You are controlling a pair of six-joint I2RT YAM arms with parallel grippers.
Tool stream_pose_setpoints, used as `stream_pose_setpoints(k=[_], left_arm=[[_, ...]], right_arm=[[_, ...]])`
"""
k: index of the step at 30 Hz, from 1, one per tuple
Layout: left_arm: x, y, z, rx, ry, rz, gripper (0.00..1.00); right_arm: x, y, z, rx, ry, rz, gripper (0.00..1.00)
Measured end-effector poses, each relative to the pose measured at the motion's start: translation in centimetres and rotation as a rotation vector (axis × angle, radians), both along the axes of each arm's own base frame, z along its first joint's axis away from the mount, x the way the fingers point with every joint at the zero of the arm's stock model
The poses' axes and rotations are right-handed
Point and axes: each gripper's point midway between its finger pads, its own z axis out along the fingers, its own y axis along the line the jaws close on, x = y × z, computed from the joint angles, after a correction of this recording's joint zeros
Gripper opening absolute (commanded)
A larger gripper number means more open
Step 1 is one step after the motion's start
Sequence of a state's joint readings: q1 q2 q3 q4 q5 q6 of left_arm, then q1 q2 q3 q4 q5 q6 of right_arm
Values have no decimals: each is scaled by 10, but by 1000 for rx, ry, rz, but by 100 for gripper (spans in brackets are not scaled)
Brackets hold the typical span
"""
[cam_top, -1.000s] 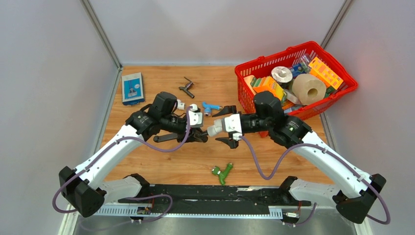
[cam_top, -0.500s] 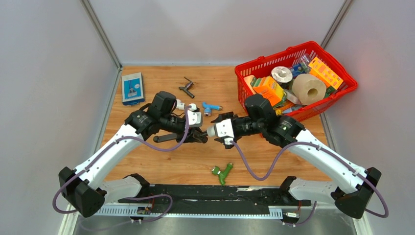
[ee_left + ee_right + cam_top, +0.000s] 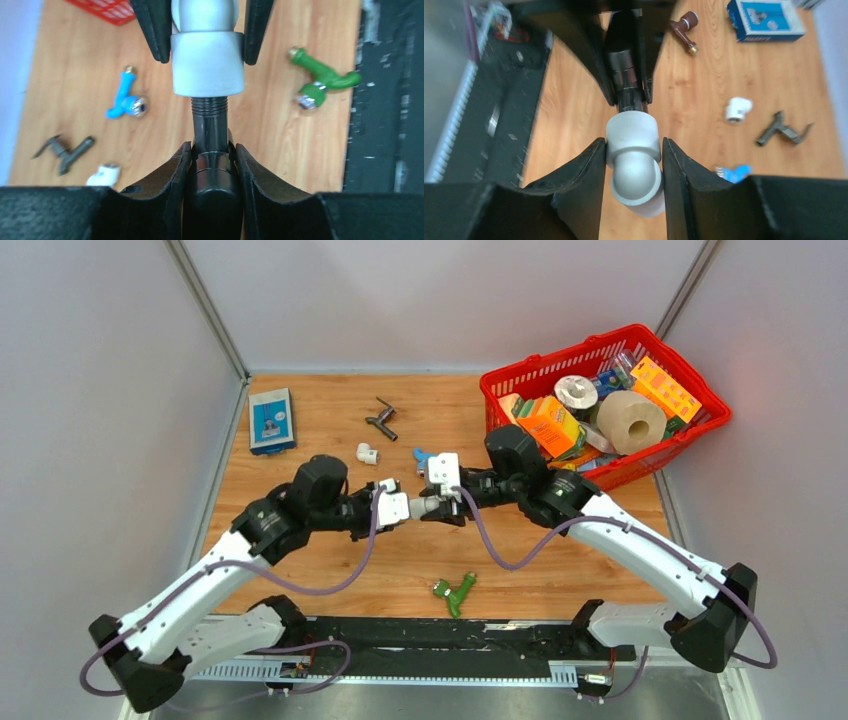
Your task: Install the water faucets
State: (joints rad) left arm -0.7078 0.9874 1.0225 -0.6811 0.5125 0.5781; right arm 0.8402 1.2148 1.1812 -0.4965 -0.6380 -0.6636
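My left gripper (image 3: 211, 147) is shut on a dark metal faucet (image 3: 210, 130). Its threaded end (image 3: 209, 105) enters the mouth of a grey-white elbow fitting (image 3: 207, 60). My right gripper (image 3: 634, 145) is shut on that elbow (image 3: 632, 150). The two grippers meet nose to nose above the table's middle, left (image 3: 398, 508) and right (image 3: 437, 502). A green faucet (image 3: 453, 592) lies near the front edge. A blue-handled faucet (image 3: 420, 456) lies just behind the right gripper.
A dark-grey lever-shaped metal piece (image 3: 381, 418) and a loose white elbow (image 3: 367, 452) lie at the back. A blue box (image 3: 270, 420) sits back left. A red basket (image 3: 700, 390) of goods stands back right. A brown tap (image 3: 685, 24) shows in the right wrist view.
The right gripper moved left and closed on the elbow. The left arm drew back toward the near side, and the two grippers now meet with the thread at the elbow.
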Motion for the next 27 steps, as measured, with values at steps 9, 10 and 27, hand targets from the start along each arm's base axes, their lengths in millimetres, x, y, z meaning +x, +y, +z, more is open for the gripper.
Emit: stream_pose_setpoints(k=[9,10,27], left_arm=[[13,32,5,146,-550,221,0],[15,33,6,174,-607,237,0],[37,41,34,188,-733,417,0]], right_arm=[[11,26,-4,147,650,-315,0],[11,27,-6,153,712,-342,0],[43,26,31,389,742,-483,80]])
